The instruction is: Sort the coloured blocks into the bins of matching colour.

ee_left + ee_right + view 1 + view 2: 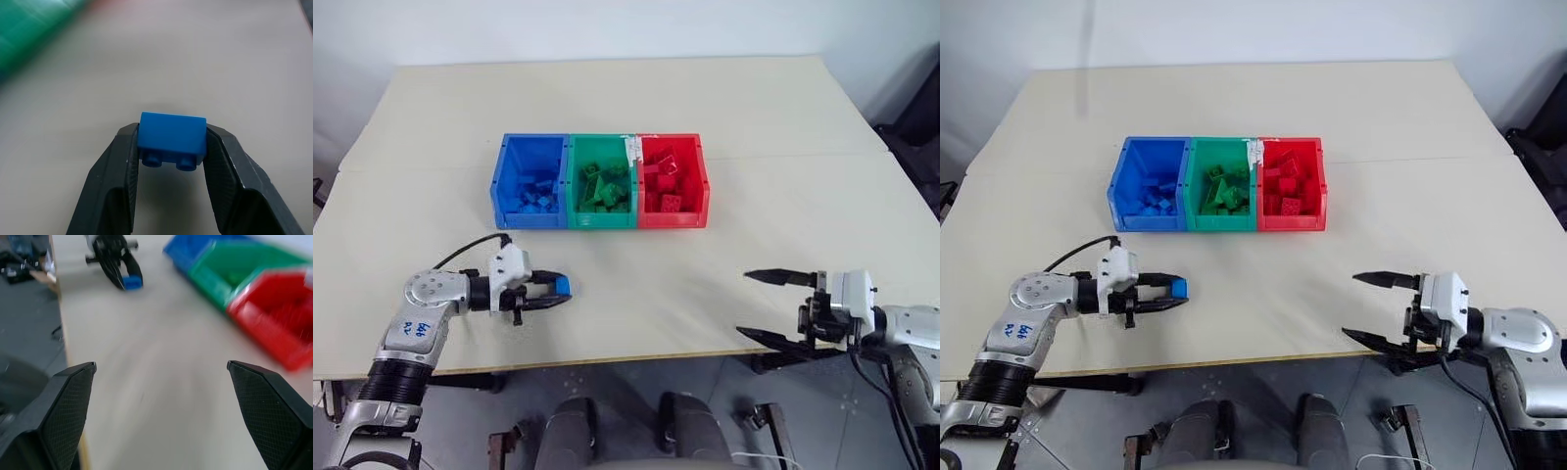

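Spanning the frame: cream table (724,108) against a pale wall. Bins (600,181) – blue, green, red – contents jumbled, hard to count. Right gripper (762,305) spread wide, holding nothing. Left gripper (558,291) clamps blue block (171,137), underside shadowed.

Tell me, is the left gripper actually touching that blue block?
Touching. In the left wrist view, both fingers of the left gripper press against opposite sides of the blue block.
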`<control>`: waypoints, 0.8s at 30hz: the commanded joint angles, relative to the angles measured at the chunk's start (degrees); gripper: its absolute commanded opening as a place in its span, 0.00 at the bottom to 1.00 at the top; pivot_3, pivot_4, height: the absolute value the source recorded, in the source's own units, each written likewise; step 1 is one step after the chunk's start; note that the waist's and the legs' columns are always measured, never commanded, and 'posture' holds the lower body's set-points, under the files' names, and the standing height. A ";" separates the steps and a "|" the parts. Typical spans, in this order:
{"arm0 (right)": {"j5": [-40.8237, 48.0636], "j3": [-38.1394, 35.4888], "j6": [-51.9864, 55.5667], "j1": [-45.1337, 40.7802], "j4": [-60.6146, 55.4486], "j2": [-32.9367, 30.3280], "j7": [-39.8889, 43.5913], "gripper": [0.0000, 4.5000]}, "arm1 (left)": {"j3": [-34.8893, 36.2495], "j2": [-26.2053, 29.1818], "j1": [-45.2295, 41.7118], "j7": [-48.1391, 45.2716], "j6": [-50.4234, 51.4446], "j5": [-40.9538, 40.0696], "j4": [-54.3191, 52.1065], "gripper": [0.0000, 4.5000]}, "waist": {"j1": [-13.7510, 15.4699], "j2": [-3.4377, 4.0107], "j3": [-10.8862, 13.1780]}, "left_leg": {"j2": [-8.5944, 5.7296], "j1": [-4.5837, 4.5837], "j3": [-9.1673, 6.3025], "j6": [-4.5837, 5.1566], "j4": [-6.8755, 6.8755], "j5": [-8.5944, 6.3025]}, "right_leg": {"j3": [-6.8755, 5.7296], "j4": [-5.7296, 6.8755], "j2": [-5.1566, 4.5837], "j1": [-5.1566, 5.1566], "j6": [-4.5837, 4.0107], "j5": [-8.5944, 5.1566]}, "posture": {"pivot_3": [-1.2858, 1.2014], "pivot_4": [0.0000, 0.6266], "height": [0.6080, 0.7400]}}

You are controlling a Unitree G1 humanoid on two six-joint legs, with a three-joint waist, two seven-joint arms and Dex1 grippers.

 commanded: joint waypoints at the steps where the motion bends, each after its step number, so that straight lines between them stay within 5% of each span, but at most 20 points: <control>1: 2.35 -0.82 2.18 -3.39 -2.51 2.65 -5.61 1.00 | 7.02 -1.09 -4.00 6.19 9.48 -7.11 -2.11 0.34 | 0.00 -0.03 0.01 | 0.00 -0.01 -0.03 -0.01 0.03 0.01 | -0.02 0.03 0.00 0.00 0.00 0.00 | 0.52 0.24 1.00; 12: 1.43 -0.74 3.07 -8.05 -2.75 6.52 -14.13 1.00 | 5.46 -8.89 -26.41 30.69 9.66 5.22 11.49 0.34 | 1.36 -0.06 0.01 | -0.06 -0.15 0.00 0.02 0.25 -0.01 | -0.03 -0.02 0.01 0.05 0.15 0.08 | 0.52 0.24 1.00; 21: 1.30 -0.84 2.70 -6.87 -3.94 6.62 -15.17 1.00 | 5.93 -7.88 -25.46 29.77 7.83 6.75 11.98 0.97 | 1.08 -0.10 0.03 | -0.06 -0.16 0.07 0.01 -0.06 -0.01 | -0.03 -0.12 0.04 0.00 0.20 0.10 | 0.52 0.24 1.00; 24: 0.98 -0.97 2.53 -6.77 -3.27 6.58 -15.30 1.00 | 7.50 -6.78 -23.43 28.00 7.33 5.51 9.82 0.99 | 1.13 -0.10 0.04 | -0.06 -0.16 0.08 0.01 -0.07 -0.01 | -0.03 -0.14 0.04 -0.01 0.20 0.11 | 0.52 0.24 1.00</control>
